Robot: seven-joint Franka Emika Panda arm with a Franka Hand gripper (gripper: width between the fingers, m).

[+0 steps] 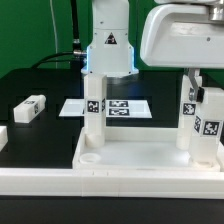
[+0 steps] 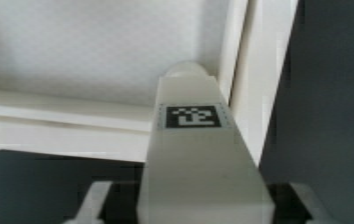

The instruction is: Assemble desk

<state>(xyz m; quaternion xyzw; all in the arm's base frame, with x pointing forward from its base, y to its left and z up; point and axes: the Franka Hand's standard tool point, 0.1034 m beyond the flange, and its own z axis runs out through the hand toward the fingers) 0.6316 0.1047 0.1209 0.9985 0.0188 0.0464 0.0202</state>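
Note:
The white desk top (image 1: 130, 165) lies in the foreground with its raised rim up. My gripper (image 1: 96, 80) is shut on a white leg block (image 1: 95, 112) and holds it upright over a corner of the top, on the exterior view's right. In the wrist view the leg (image 2: 195, 150) runs out from between my fingers (image 2: 103, 200), its tag facing the camera, with the top's rim and corner (image 2: 245, 60) behind it. Two more legs (image 1: 207, 125) stand upright on the top, one at the exterior view's right and one left of its centre. A loose leg (image 1: 30, 108) lies on the black table at the left.
The marker board (image 1: 125, 106) lies flat on the table behind the desk top. A large white housing (image 1: 185, 35) hangs at the upper right of the exterior view. A small white piece (image 1: 3, 138) sits at the left edge.

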